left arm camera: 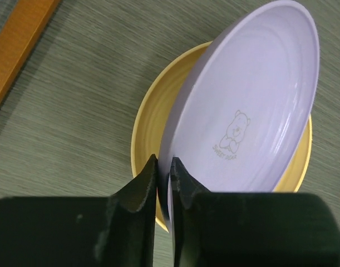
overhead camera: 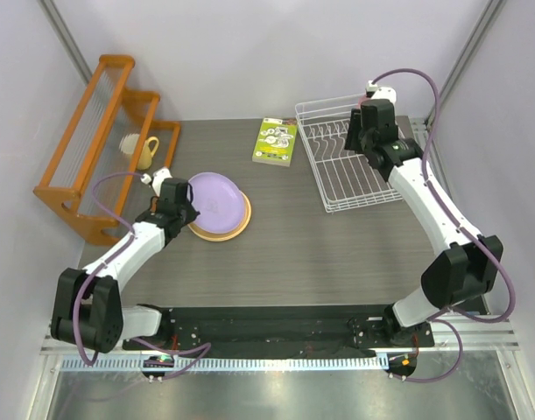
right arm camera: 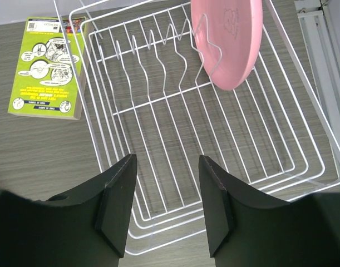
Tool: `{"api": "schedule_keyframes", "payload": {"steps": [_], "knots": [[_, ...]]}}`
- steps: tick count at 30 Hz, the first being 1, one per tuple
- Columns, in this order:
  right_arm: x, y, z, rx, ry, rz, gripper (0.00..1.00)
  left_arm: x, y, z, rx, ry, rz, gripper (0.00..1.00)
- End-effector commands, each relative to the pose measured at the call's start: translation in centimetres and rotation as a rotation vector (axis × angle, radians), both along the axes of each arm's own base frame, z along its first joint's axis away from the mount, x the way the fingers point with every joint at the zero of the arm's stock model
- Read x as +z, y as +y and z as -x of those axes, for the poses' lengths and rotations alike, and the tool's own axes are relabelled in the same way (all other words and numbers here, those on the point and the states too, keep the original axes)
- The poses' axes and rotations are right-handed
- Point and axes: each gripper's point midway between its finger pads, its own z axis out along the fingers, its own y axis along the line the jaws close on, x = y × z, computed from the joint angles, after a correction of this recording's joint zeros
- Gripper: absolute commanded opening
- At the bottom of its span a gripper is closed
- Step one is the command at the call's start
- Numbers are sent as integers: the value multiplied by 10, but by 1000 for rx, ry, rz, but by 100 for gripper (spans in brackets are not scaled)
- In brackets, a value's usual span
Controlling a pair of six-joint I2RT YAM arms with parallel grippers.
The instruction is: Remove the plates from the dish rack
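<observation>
Lilac plastic is clamped in your left claw [left arm camera: 164,166]: it grips the rim of the lilac plate [left arm camera: 253,100], which tilts up ahead of the fingers over the orange-yellow plate [left arm camera: 149,122] lying flat beneath, perhaps touching it. Your right claw [right arm camera: 168,161] hangs spread apart above the dish rack [right arm camera: 93,100]. The pink plate [right arm camera: 228,39] stands in the tines ahead and right, and a green booklet [right arm camera: 47,67] lies ahead-left, outside the rack.
</observation>
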Motion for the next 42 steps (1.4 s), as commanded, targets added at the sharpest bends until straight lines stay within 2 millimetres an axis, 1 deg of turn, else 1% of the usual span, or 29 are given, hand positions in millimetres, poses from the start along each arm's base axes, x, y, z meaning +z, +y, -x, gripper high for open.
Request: {"api": "schedule_keyframes", "payload": {"steps": [1, 2, 3, 5, 6, 7, 8, 10, 13, 15, 16, 18, 19, 20, 21, 22, 24, 26, 27, 29, 30, 32, 33, 35, 36, 38, 40, 41, 42], "knots": [[12, -14, -16, -38, -20, 65, 54, -6, 1, -1, 15, 28, 16, 25], [12, -19, -21, -61, -20, 83, 54, -7, 1, -1, 14, 31, 16, 32], [9, -22, -24, -71, -15, 98, 54, -6, 1, -1, 14, 31, 16, 47], [9, -31, -33, -106, -14, 134, 54, -7, 0, 0, 6, 33, 16, 49], [9, -33, -36, -119, -16, 148, 54, -6, 0, -1, 6, 27, 15, 59], [8, -36, -39, -126, -14, 165, 54, -5, 0, -1, 7, 30, 14, 63], [11, -38, -43, -137, -22, 173, 54, -4, 1, -1, 8, 28, 11, 65], [10, -48, -50, -183, -31, 213, 54, -3, 2, -1, 9, 29, 5, 68], [14, -62, -61, -247, -64, 268, 54, 6, 2, -3, 11, 6, 6, 74], [24, -72, -69, -291, -104, 310, 54, 15, -1, -5, -1, -18, 20, 77], [16, -79, -75, -300, -86, 340, 54, 20, -3, -6, -13, -33, 27, 78], [20, -89, -85, -324, -102, 358, 54, 36, -11, -10, -43, -91, 67, 82], [20, -96, -90, -335, -104, 361, 54, 40, -14, -10, -58, -107, 78, 83], [12, -98, -97, -337, -98, 370, 54, 45, -16, -11, -69, -124, 89, 83], [14, -100, -104, -334, -109, 385, 54, 57, -19, -14, -80, -165, 105, 84], [11, -103, -109, -336, -102, 398, 54, 61, -23, -14, -101, -179, 119, 84], [0, -108, -124, -338, -89, 421, 54, 76, -27, -17, -125, -225, 131, 85], [-12, -114, -140, -330, -76, 438, 54, 84, -34, -18, -163, -249, 148, 85], [-15, -114, -145, -321, -74, 439, 54, 89, -36, -20, -175, -265, 151, 85], [-17, -117, -153, -308, -85, 442, 53, 95, -40, -20, -201, -280, 163, 85], [-24, -118, -157, -301, -78, 439, 53, 96, -42, -20, -209, -284, 165, 85], [-26, -122, -163, -307, -83, 430, 52, 98, -45, -21, -224, -293, 173, 86], [-35, -124, -167, -306, -69, 430, 49, 98, -45, -22, -227, -294, 171, 86], [-35, -125, -170, -307, -71, 430, 43, 97, -46, -23, -232, -295, 170, 86], [-40, -124, -172, -299, -62, 430, 32, 96, -46, -24, -233, -294, 168, 86], [-39, -121, -173, -286, -64, 415, 21, 94, -46, -25, -234, -290, 166, 86], [-38, -118, -173, -265, -71, 397, 5, 92, -47, -26, -235, -284, 170, 86], [-35, -117, -173, -266, -74, 395, 1, 92, -47, -26, -235, -284, 172, 86], [-34, -116, -172, -267, -77, 391, 1, 90, -48, -26, -238, -279, 175, 85]]}}
